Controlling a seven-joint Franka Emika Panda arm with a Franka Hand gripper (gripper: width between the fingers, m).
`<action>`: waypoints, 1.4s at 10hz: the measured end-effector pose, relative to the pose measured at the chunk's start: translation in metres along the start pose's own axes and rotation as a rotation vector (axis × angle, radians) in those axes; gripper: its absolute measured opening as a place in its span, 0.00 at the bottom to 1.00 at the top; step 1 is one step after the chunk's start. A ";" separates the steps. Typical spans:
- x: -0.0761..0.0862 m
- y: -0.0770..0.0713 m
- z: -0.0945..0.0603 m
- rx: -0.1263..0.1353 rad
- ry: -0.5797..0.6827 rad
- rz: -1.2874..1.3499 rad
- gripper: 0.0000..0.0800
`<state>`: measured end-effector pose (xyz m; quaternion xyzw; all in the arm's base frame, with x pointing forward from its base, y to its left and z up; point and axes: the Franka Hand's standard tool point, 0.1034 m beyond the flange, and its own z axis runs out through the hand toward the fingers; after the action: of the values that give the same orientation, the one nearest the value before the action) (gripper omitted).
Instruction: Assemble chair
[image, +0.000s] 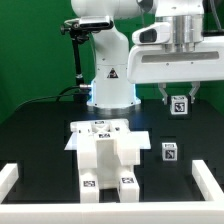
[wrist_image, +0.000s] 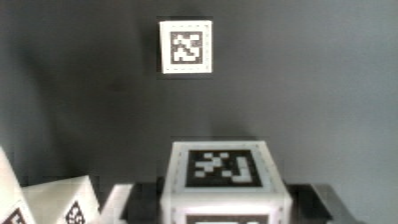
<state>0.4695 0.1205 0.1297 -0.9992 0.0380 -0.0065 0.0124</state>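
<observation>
The partly built chair (image: 105, 157) of white tagged blocks and slabs stands on the black table, near the front and slightly to the exterior view's left. My gripper (image: 179, 101) hangs above the table at the exterior view's right, clear of the chair. It is shut on a small white tagged block (image: 179, 105), held in the air. In the wrist view this block (wrist_image: 222, 172) sits between the dark fingers (wrist_image: 135, 196) of the gripper (wrist_image: 222, 198). A second small tagged block (image: 170, 151) lies on the table below; it also shows in the wrist view (wrist_image: 191, 47). A corner of the chair (wrist_image: 50, 200) shows there too.
The white robot base (image: 110, 75) stands at the back middle. A low white border rail (image: 212, 183) runs along the table's sides and front. A green wall is behind.
</observation>
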 end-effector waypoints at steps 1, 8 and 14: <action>0.008 0.011 -0.003 -0.017 0.007 -0.060 0.36; 0.047 0.066 -0.010 -0.038 0.030 -0.190 0.36; 0.079 0.113 -0.007 -0.071 0.052 -0.337 0.36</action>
<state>0.5392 0.0014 0.1350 -0.9907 -0.1296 -0.0329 -0.0249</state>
